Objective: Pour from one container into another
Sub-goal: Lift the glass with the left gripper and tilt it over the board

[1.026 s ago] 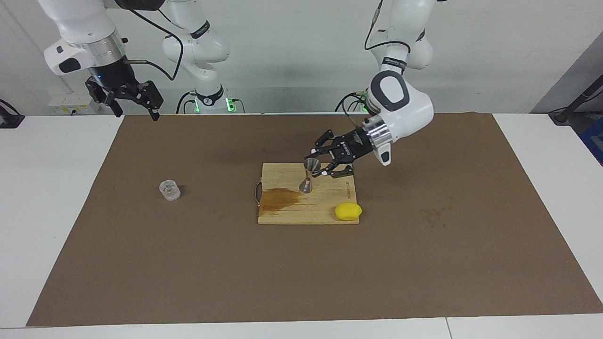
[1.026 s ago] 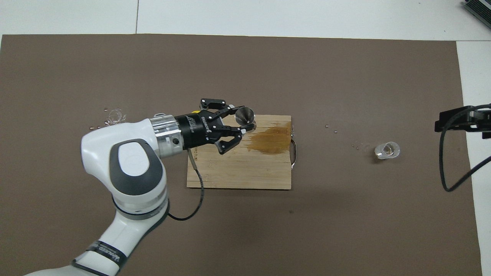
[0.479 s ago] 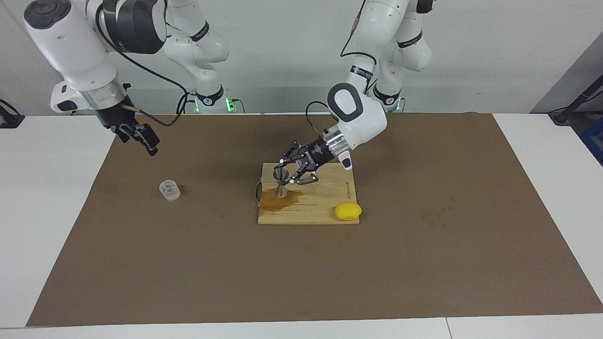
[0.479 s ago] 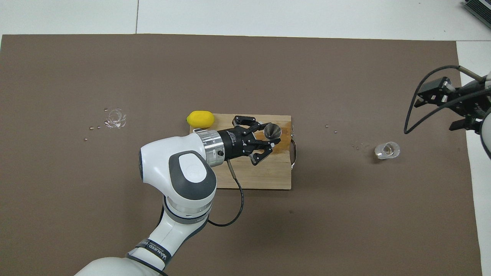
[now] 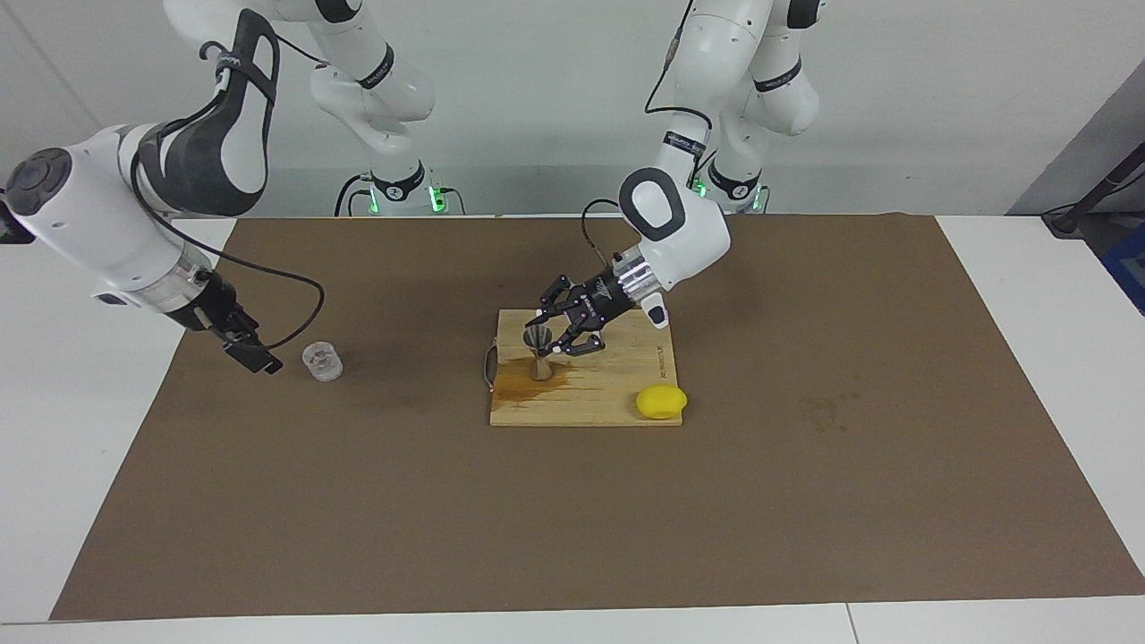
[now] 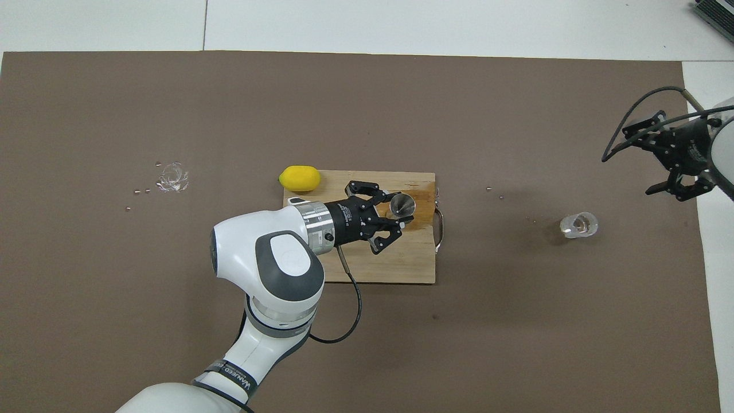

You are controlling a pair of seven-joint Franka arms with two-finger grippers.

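Brown mat (image 5: 805, 501) over a white table, facing view. Centre of frame: wooden cutting board (image 5: 617, 394) with a dark wet stain (image 5: 528, 385) at its left end and a yellow lemon (image 5: 661, 402) at its lower right corner. Metal jigger (image 5: 538, 351), hourglass-shaped, upright on the board at the stain's upper edge. Left gripper (image 5: 556, 340), reaching in from the upper right of frame, closed on the jigger at its waist. Clear glass cup (image 5: 322, 361), mid-left of frame, upright on the mat, well apart from the board. Right gripper (image 5: 255, 356), on an arm entering from the far left, well above the mat, off to the side of the cup and not touching it; its fingers spread wide, nothing in them.

Overhead view. Board (image 6: 401, 264) at centre, lemon (image 6: 299, 178) at its upper left corner, stain (image 6: 421, 206) at its right end. Jigger (image 6: 402, 204) seen from above as a round open mouth, with the left gripper (image 6: 397, 217) clamped on it from the left. Glass cup (image 6: 579, 225) at mid-right on the mat. Right gripper (image 6: 659, 155) at the right edge of frame, above and to the right of the cup, spread apart and empty. Small droplets and a wet patch (image 6: 171, 176) at mid-left on the mat.
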